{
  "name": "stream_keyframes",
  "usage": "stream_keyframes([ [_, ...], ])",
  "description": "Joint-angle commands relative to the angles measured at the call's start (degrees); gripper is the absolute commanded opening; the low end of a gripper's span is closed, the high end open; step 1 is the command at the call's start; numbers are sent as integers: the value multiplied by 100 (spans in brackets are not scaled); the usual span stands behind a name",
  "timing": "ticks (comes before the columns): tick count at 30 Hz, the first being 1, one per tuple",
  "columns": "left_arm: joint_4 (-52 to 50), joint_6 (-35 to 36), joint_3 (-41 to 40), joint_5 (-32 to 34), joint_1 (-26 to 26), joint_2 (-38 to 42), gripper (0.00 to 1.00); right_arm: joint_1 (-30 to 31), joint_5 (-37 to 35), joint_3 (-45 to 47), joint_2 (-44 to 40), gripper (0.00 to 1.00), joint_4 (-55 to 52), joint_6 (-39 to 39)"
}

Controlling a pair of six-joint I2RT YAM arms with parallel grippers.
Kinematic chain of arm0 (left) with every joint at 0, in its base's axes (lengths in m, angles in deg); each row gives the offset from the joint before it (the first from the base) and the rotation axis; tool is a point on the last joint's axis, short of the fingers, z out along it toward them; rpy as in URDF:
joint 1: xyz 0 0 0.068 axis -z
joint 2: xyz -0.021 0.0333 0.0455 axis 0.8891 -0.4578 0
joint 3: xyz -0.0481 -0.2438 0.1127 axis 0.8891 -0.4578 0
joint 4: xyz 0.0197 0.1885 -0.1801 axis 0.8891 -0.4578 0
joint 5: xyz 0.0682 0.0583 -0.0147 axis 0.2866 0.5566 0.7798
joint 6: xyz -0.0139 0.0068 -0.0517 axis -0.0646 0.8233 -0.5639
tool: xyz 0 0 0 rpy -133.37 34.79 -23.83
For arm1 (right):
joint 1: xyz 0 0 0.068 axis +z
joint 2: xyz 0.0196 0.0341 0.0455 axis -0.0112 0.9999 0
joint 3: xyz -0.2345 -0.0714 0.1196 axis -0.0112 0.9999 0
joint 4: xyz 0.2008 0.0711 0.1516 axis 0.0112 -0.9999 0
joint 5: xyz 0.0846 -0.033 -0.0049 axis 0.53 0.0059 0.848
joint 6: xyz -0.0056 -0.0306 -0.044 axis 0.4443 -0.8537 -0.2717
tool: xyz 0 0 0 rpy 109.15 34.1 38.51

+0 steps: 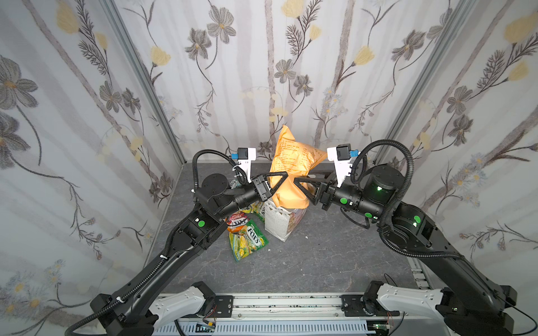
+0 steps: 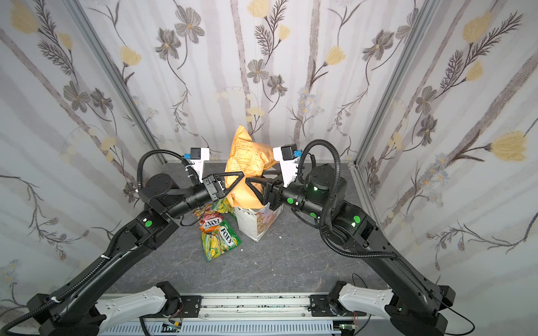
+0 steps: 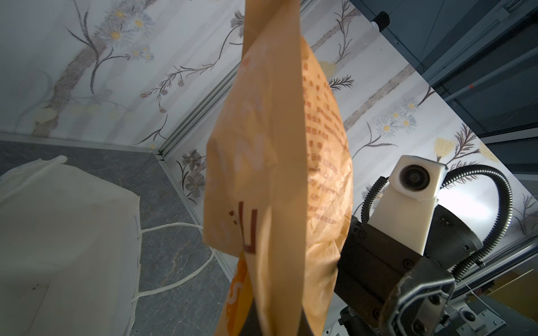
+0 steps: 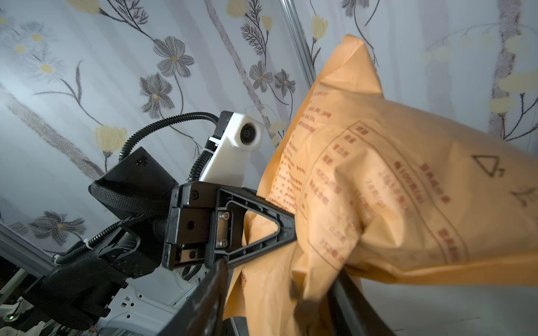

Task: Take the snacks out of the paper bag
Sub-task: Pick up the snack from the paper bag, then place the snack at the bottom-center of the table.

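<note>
Your left tool (image 1: 282, 177) is clamped tight on one side of the orange-tan pouch (image 1: 291, 157). The pouch stands upright over the mouth of the white paper bag (image 1: 276, 224); you cannot tell whether its lower end sits inside the bag. Your right tool (image 1: 301, 179) has its jaws parted, straddling the pouch from the opposite side. The bag stands upright on the grey desk (image 1: 320, 256). Just beside it, below your left arm, a green-yellow FOX'S packet (image 1: 247, 240) and a red-orange packet (image 1: 236, 219) lie overlapping.
</note>
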Motion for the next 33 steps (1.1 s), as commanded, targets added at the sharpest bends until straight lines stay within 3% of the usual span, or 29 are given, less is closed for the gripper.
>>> stream_keyframes([
  [1, -41, 448, -18, -209, 7, 221, 0, -97, -244, 100, -212, 70, 462, -9],
  [5, -259, 727, -223, -297, 2, 646, 0, -352, -535, 476, -626, 86, 784, 79],
  [11, -628, 850, -722, -388, 11, 1327, 0, -660, -1106, 1349, -1328, 99, 1369, 301],
  [23, -1541, 259, -2122, -673, 23, 2685, 0, -1056, -1556, 2860, -2240, 100, 1769, 583],
  [33, -2036, 349, -2899, -1362, 313, 2536, 0, -1242, -1521, 3233, -2350, 100, 1537, 708],
])
